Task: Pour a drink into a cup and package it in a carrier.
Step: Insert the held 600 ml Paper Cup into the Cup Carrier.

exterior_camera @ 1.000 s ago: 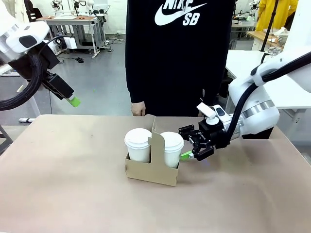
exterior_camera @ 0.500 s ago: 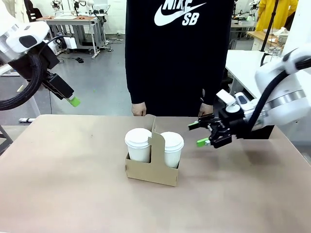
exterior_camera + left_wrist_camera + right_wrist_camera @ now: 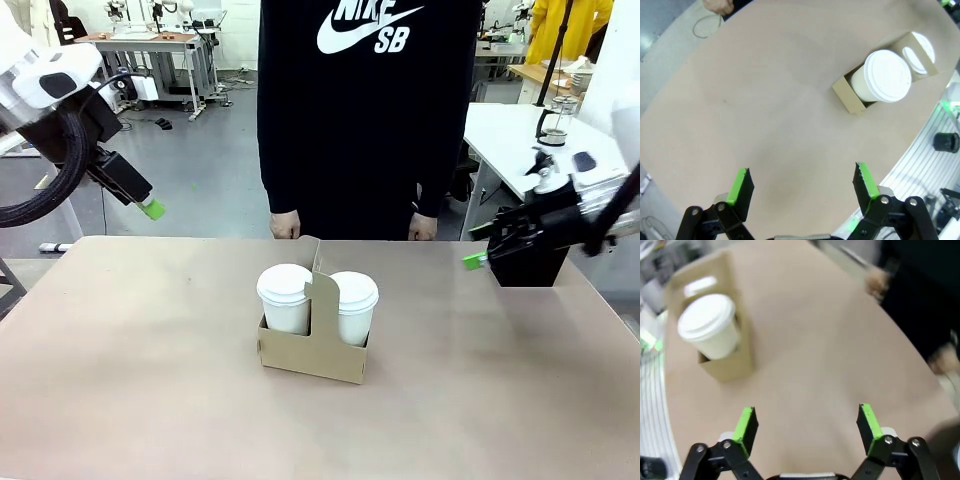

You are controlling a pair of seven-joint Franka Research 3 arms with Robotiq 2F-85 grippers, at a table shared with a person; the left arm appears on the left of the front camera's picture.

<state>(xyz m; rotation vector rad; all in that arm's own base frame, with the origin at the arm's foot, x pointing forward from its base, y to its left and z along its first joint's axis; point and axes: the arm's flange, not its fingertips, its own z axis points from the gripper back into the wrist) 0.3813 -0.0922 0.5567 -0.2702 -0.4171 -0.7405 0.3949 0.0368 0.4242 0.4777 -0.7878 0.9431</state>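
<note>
Now, left tool (image 3: 802,186): I see it spread wide, empty, well above the desk (image 3: 765,110).
Right tool (image 3: 802,426): likewise agape, holding nothing.
Risk: I judge any return sweep could clip the cup (image 3: 353,305) ahead and tip the carrier (image 3: 312,357).

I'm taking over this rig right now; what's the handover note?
Left gripper: open, empty, raised off the table's left side.
Right gripper: open, empty, at the table's right edge.
Carrier: mid-table, a lidded cup in each pocket, left and right.
Jug: on the side table, far right.
Person: at the far side, hands down.
Done: cups packed.
Left: likely nothing.
</note>
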